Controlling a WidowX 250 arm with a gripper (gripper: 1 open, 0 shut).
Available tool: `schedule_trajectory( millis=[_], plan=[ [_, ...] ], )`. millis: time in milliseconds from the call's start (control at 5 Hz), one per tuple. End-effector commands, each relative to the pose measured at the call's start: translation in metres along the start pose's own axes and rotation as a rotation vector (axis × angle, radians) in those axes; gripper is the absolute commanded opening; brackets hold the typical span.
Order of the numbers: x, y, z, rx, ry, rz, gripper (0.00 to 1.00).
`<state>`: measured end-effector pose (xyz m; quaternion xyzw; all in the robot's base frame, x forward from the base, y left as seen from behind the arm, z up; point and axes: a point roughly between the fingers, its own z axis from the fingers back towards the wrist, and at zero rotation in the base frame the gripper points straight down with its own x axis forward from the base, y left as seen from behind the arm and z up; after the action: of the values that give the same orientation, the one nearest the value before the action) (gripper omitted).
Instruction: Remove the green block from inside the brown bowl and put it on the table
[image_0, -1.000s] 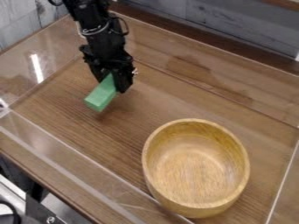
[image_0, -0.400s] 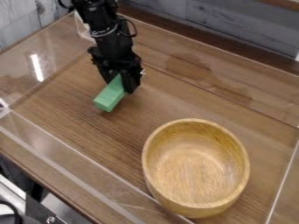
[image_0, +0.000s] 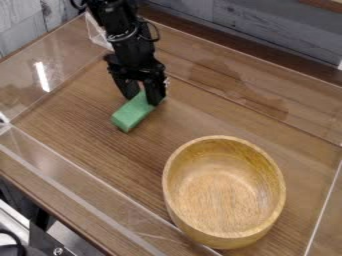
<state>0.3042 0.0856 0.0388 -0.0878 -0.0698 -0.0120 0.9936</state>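
The green block (image_0: 130, 116) lies low on the table (image_0: 254, 100), left of centre, with its far end under my gripper (image_0: 139, 97). The black fingers (image_0: 156, 95) point down and stand on either side of that end. From this angle it does not show whether they still press on the block. The brown bowl (image_0: 225, 190) sits at the front right, well apart from the block, and its inside is bare wood.
Clear plastic walls (image_0: 40, 75) run along the table's left and front edges. A grey panelled wall (image_0: 267, 25) stands behind the table. Dark equipment shows below the front left corner.
The gripper has carried the green block a little toward the right and down. The block hung tilted above the table before; now it rests on the wood.
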Motion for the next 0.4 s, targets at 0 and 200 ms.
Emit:
schedule_trajectory(
  millis=[0,200],
  plan=[
    [0.0131,-0.0028,0.0117,0.012,-0.036,-0.015,1.00],
    [0.0143,-0.0061,0.0081,0.000,-0.026,-0.009,1.00]
  ],
)
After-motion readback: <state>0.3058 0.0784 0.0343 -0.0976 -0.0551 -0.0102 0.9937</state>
